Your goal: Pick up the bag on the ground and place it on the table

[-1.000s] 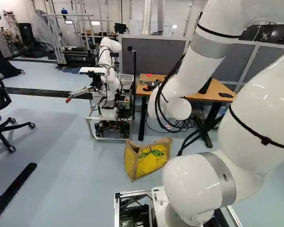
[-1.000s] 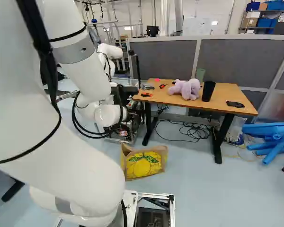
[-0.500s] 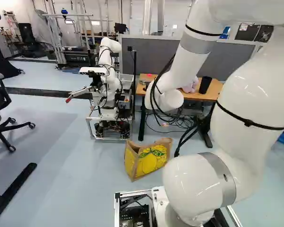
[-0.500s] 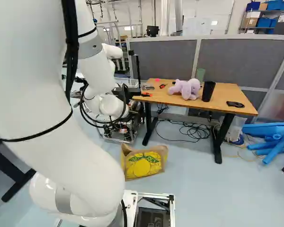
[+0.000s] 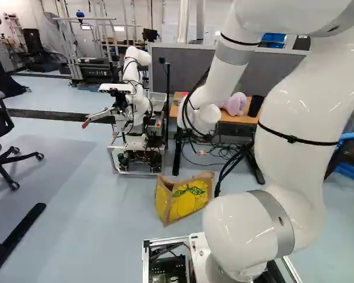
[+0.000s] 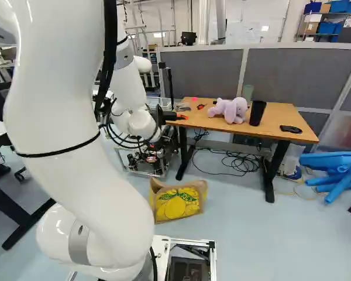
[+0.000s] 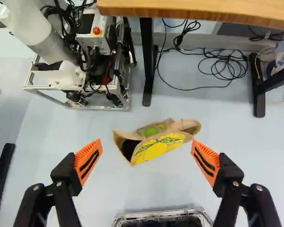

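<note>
Somewhat aslant, the bag [image 6: 177, 205] faces the base [image 6: 160, 247] broadside.

Floor [image 5: 88, 236]: pale blue-grey, crossed by a dark strip [image 5: 53, 115]. Rear wall [image 6: 269, 20]: white. Grey partition panels [image 6: 301, 76] stand in light frames. Shelving [image 6: 324, 34] at the upper right of the right base view carries blue bins [image 6: 338, 6] and cardboard boxes [image 6: 309, 27]. Black office chair [image 5: 0, 141] at the left base view's left edge. Soft shadows lie beside it.
</note>
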Controlling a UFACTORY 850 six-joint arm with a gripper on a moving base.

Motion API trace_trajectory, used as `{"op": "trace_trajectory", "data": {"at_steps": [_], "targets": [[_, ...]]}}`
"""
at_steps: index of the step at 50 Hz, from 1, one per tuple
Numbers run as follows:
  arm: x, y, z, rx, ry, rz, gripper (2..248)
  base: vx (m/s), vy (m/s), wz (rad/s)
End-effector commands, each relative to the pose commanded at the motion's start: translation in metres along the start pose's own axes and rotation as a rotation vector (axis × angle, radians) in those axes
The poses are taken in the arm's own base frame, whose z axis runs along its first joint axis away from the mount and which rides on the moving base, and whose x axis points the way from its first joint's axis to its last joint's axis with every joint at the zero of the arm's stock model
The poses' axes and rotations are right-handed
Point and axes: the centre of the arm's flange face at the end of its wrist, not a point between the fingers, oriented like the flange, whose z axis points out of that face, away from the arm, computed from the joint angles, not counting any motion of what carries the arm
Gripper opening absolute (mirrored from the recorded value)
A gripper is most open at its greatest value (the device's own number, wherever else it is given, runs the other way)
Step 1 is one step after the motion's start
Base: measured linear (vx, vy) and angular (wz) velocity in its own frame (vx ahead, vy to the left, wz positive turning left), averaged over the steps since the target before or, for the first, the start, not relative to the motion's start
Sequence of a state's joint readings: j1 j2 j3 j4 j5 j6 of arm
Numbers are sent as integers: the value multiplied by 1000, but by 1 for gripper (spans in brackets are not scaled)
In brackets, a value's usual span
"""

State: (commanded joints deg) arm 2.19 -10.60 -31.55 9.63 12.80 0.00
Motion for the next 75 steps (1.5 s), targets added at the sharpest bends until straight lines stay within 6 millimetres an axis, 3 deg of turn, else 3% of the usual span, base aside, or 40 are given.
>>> {"op": "trace_trajectory", "data": {"at_steps": [24,75], "targets": [[18,-4,46,-11,-79,22,247,0,0,0],[1,-4,116,-30,-185,18,247,0,0,0]]}}
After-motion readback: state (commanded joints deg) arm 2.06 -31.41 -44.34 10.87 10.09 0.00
